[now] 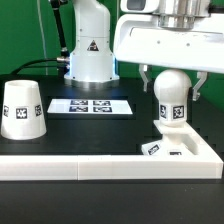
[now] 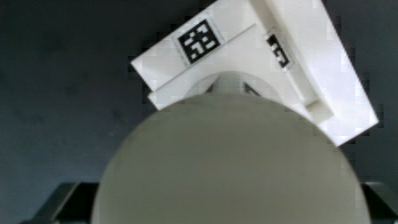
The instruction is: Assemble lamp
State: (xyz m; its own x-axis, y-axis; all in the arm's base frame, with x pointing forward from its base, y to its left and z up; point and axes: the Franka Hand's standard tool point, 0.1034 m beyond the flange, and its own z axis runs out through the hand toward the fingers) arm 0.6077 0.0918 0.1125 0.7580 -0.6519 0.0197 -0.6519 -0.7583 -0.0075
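The round white bulb (image 1: 173, 96) stands upright with its neck down on the flat square base (image 1: 178, 147) at the exterior view's right, next to the border rail. My gripper (image 1: 171, 88) straddles the bulb's round top, fingers on both sides, shut on it. In the wrist view the bulb (image 2: 214, 160) fills the frame, with the tagged base (image 2: 249, 50) beyond it and my dark fingertips (image 2: 63, 205) at its sides. The cone shade (image 1: 22, 109) stands apart at the exterior view's left, narrow end up.
The marker board (image 1: 90, 105) lies flat mid-table. The white robot pedestal (image 1: 89, 50) stands behind it. The long white border rail (image 1: 100, 165) runs along the front edge and turns up beside the base.
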